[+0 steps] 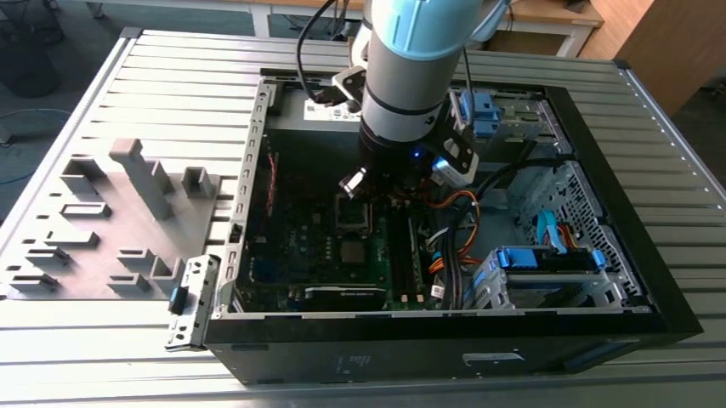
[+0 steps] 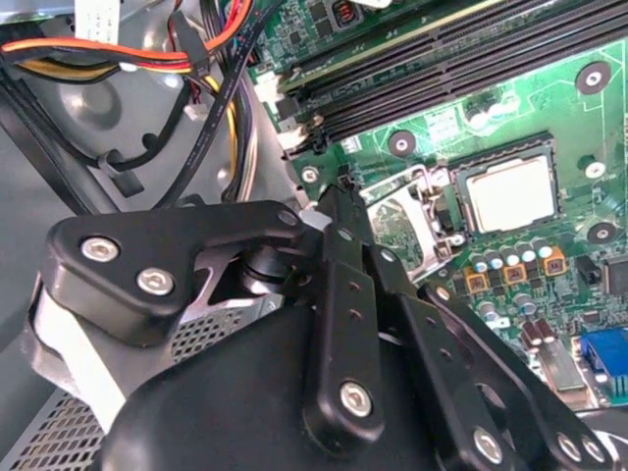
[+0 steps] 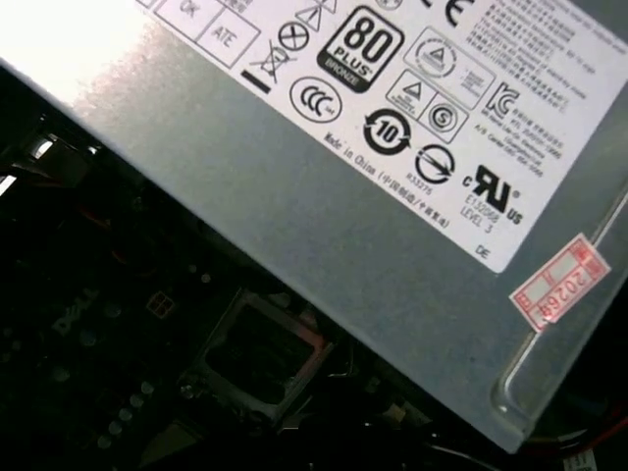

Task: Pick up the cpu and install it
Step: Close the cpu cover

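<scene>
The cpu is a flat silvery square lying in its black-framed socket on the green motherboard in the second wrist view. Beside the socket, a metal retention frame stands lifted. My gripper hangs low inside the open computer case, just above the socket area of the board in the exterior view. Its black linkage arms sit close in the second wrist view, a short way off from the cpu. The fingertips are hidden. The first wrist view has a dark square socket frame below the power supply.
A grey power-supply box with a white label sits at the case's far end. Orange, yellow and black cables run beside the board. Blue drive brackets fill the exterior view's right. A grey tray with blocks lies outside at the left.
</scene>
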### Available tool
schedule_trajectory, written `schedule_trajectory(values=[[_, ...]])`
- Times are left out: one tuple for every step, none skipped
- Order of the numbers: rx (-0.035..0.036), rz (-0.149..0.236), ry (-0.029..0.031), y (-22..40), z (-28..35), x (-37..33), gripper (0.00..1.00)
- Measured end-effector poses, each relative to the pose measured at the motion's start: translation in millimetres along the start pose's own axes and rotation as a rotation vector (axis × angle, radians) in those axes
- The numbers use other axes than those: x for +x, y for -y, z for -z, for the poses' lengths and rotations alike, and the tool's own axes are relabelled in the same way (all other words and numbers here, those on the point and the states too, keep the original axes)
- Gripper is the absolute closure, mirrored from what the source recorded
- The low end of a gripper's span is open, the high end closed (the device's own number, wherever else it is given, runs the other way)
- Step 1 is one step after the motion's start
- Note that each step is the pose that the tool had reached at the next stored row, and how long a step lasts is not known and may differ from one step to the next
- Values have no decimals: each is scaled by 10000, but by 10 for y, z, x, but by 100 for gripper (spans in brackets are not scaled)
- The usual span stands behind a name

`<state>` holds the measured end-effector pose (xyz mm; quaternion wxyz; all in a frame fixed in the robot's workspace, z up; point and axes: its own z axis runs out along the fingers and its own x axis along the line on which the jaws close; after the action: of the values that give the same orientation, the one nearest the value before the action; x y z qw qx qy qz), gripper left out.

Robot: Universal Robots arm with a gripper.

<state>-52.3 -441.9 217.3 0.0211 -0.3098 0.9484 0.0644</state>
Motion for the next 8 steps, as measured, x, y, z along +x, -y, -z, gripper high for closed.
schedule_trajectory(values=[[-1,1,1,0,0,-1,89],[-1,4,0,3,0,-3,89],[-2,4,1,6,-1,-7,89],[-1,2,0,8,-2,-11,89],[-2,1,2,10,-6,-12,89],[-2,0,2,11,-11,-13,89],[-1,0,1,11,-16,-13,89],[0,1,0,11,-23,-14,89]])
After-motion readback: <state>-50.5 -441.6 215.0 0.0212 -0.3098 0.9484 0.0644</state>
